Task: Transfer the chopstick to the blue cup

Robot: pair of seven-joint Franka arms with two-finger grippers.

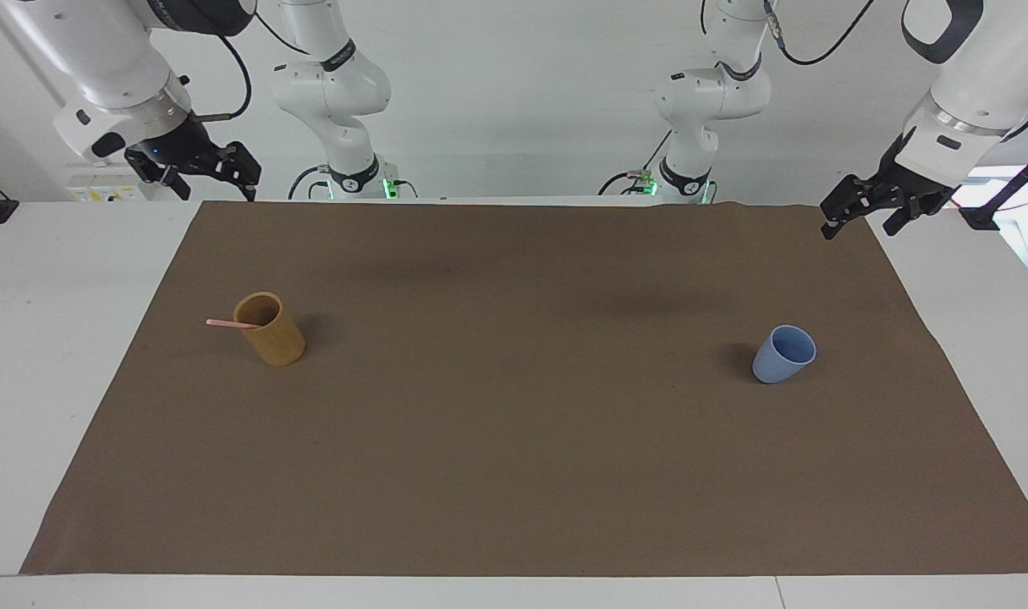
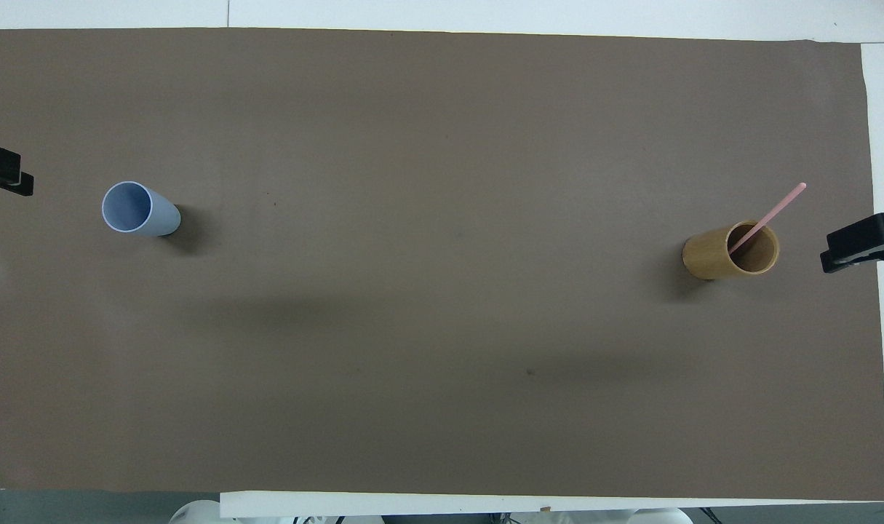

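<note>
Nearest the robots, I see both arms waiting, raised at the two ends of the surface [image 1: 23,355]. The right tool [image 1: 217,173] hangs by the middle of the brown mat's edge at its own end, its fingers apart and holding nothing. The left tool [image 1: 873,211] hangs over the mat's edge at the other end, fingers likewise apart and empty.

Farther out, about midway across the mat, I have the two cups standing upright and well apart. At the right arm's end is the mustard-yellow cup [image 1: 270,330], and the chopstick [image 1: 233,323] leans inside it, its upper part sticking out over the rim and pointing toward that end of the surface. At the left arm's end stands the blue cup [image 1: 783,355], with nothing in it.
</note>
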